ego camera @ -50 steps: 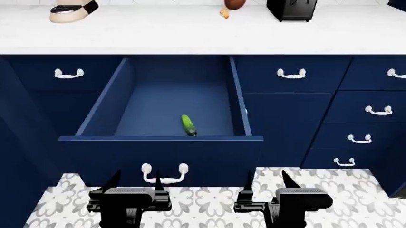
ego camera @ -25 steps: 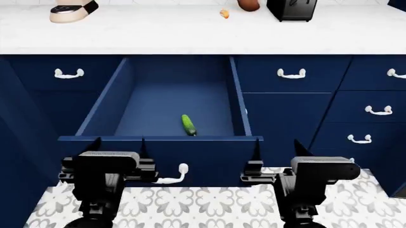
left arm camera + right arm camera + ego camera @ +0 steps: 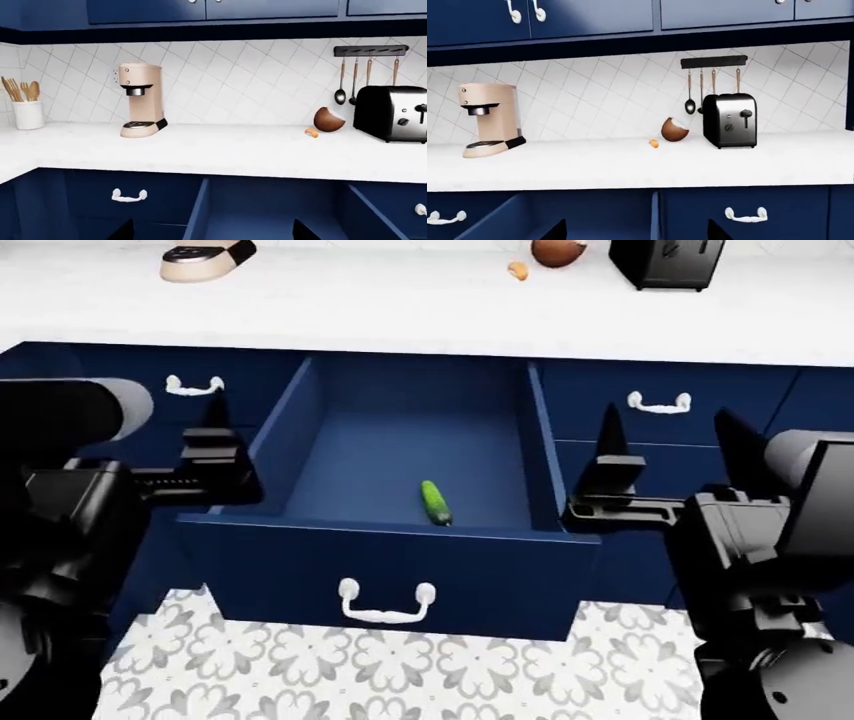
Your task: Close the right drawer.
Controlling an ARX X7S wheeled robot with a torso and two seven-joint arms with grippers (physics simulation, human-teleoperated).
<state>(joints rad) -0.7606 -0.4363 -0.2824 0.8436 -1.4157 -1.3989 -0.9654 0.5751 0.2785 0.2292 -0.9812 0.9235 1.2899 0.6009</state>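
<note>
The right drawer (image 3: 400,570) stands pulled far out below the white counter; its navy front panel carries a white bail handle (image 3: 386,603). A green cucumber (image 3: 434,502) lies inside the box. My left gripper (image 3: 167,445) is raised beside the drawer's left wall, open and holding nothing. My right gripper (image 3: 667,440) hovers just past the right wall, also open and empty. In the left wrist view the left gripper (image 3: 212,232) looks out over the drawer box (image 3: 267,215). The right gripper (image 3: 636,232) sees the same drawer box (image 3: 580,215) in the right wrist view.
On the white counter (image 3: 400,310) stand a beige coffee machine (image 3: 139,100), a black toaster (image 3: 729,120), a brown half shell (image 3: 674,130) and a utensil jar (image 3: 27,112). Closed navy drawers (image 3: 661,400) flank the open one. Patterned floor tiles (image 3: 400,670) lie below.
Both grippers have risen from below the drawer front to the level of the drawer's side walls and spread apart. The head view has shifted, so the drawer now sits slightly to the right.
</note>
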